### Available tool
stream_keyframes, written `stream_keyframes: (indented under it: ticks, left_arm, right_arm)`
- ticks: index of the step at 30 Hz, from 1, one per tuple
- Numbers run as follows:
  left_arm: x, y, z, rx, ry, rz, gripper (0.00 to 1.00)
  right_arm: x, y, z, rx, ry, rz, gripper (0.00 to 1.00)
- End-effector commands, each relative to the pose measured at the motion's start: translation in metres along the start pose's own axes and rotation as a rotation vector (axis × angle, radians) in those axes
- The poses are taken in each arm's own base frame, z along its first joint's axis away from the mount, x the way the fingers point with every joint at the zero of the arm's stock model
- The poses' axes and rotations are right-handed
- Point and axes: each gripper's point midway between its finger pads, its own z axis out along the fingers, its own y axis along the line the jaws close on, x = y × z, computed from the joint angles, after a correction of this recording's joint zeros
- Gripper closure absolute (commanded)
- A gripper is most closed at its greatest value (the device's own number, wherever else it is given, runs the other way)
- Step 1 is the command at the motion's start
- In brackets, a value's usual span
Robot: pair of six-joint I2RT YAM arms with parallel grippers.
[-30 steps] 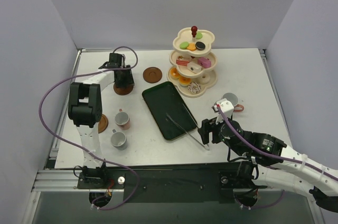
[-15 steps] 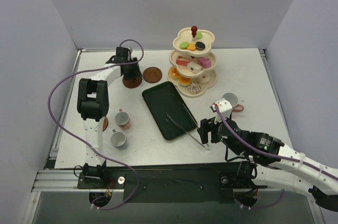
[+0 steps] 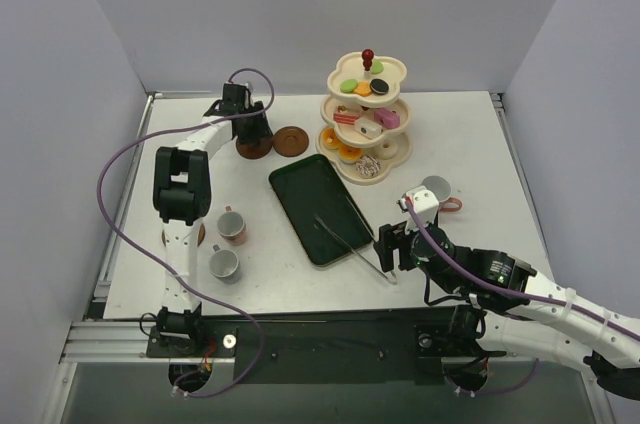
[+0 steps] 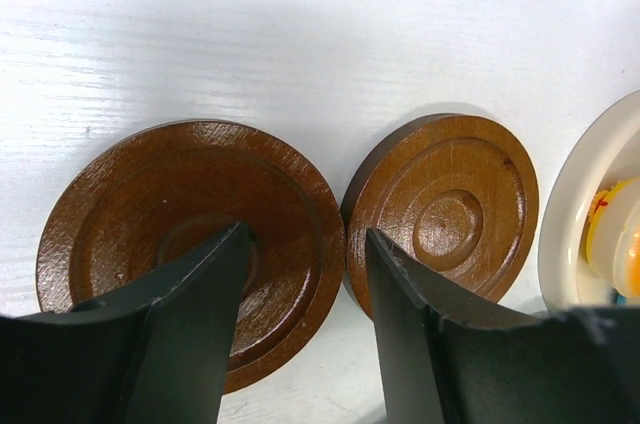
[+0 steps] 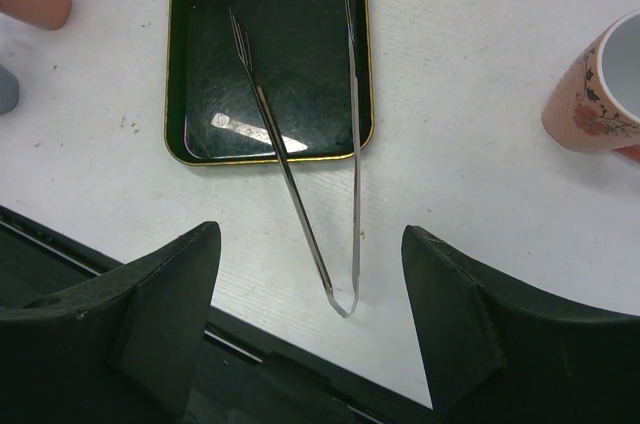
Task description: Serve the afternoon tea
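Note:
My left gripper (image 3: pixel 252 130) is at the far left of the table, shut on a brown saucer (image 4: pixel 190 234). One finger sits in its centre hollow and the other outside its rim. A second saucer (image 4: pixel 445 209) lies just right of it, almost touching. The cream three-tier stand (image 3: pixel 365 114) holds the sweets. A pink cup (image 3: pixel 233 226) and a grey cup (image 3: pixel 224 264) stand at the near left beside a third saucer (image 3: pixel 196 235). Another pink cup (image 5: pixel 600 84) stands by my right gripper (image 5: pixel 310 234), which is open above the tongs' bend.
A dark green tray (image 3: pixel 320 206) lies mid-table, with the metal tongs (image 3: pixel 352 234) resting across its near corner and reaching toward the table's front edge. Grey walls close in the left, back and right sides.
My left gripper has travelled back and to the right with the saucer, bringing it beside the second saucer. The right arm has stayed where it was.

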Motion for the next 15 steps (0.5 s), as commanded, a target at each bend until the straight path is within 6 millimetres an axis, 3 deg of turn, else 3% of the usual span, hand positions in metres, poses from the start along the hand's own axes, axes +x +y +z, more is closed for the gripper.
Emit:
stream_keyframes:
  ticks: [1,5,8,9,10,11,15]
  left_arm:
    - [-0.009,-0.007,-0.005,0.011,-0.013,0.005,0.34]
    - [-0.047,-0.023,-0.044,0.024,-0.110,0.045,0.23]
    - [-0.080,-0.033,-0.093,0.001,-0.220,0.086,0.17]
    - [-0.078,-0.024,-0.099,-0.030,-0.232,0.087,0.16]
    - [-0.090,-0.031,-0.126,-0.024,-0.286,0.087,0.15]
    - [-0.077,-0.016,-0.125,-0.066,-0.277,0.076,0.15]
    - [-0.041,0.023,-0.167,-0.180,-0.306,-0.015,0.13]
  right_arm:
    - [0.000,-0.005,0.001,0.037,0.002,-0.012,0.32]
    - [-0.003,-0.006,0.000,0.039,-0.006,-0.017,0.32]
    - [-0.005,-0.005,-0.001,0.036,-0.008,-0.017,0.32]
    - [-0.005,-0.005,-0.001,0.035,-0.007,-0.019,0.32]
    - [-0.005,-0.005,0.000,0.037,-0.008,-0.021,0.32]
    - [-0.005,-0.005,0.000,0.039,-0.008,-0.022,0.32]
    - [-0.005,-0.005,0.000,0.034,-0.011,-0.026,0.32]
